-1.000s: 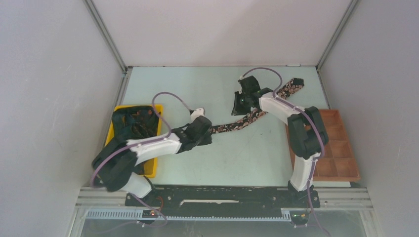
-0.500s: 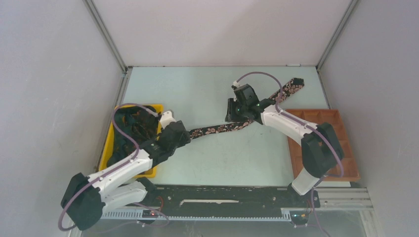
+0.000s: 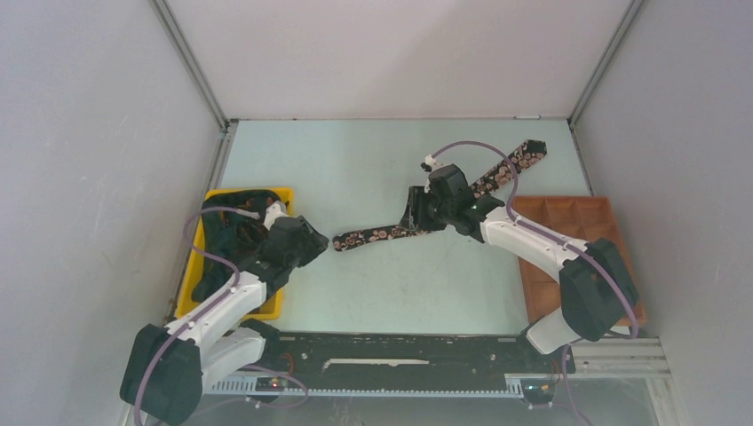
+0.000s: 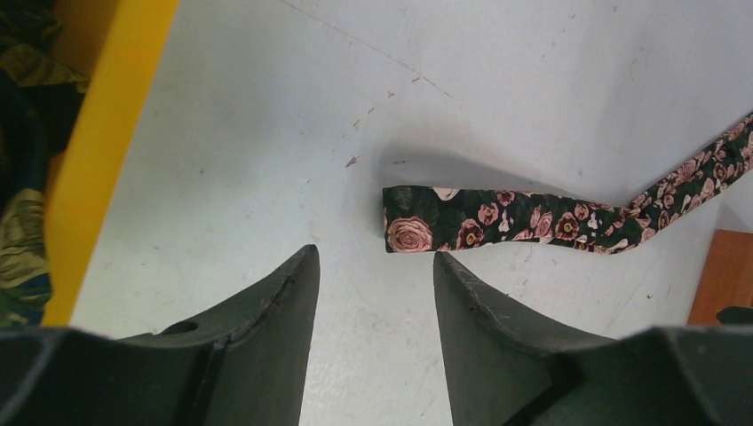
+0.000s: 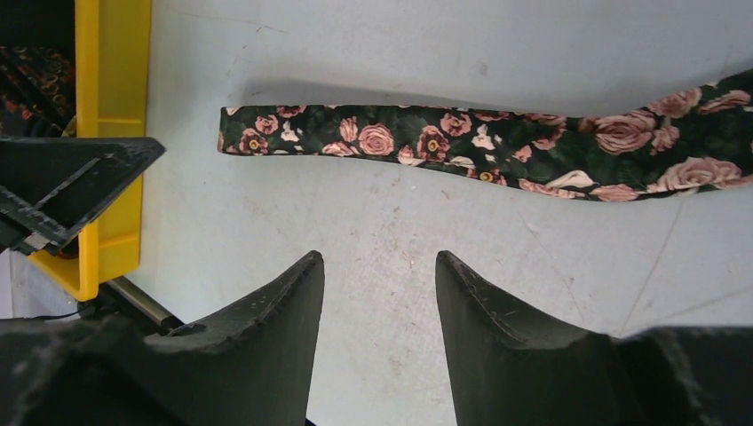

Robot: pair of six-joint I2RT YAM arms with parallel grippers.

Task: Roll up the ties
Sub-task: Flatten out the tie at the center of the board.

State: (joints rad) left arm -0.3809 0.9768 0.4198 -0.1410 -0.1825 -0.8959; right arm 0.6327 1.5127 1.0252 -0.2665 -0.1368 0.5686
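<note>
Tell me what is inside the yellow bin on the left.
Dark patterned fabric lies bunched in the yellow bin, probably more ties. The left arm covers its near right part; what lies there, and the piece count, cannot be told.

A yellow bin (image 4: 105,151) sits at the 9 o'clock edge of the pale table (image 3: 355,169). A brown wooden tray (image 3: 586,217), divided into compartments, lies at 3 o'clock.

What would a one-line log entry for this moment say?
tie: stretched out, unrolled | left gripper: open, empty, just short of tie's end | right gripper: open, empty, beside tie
</note>
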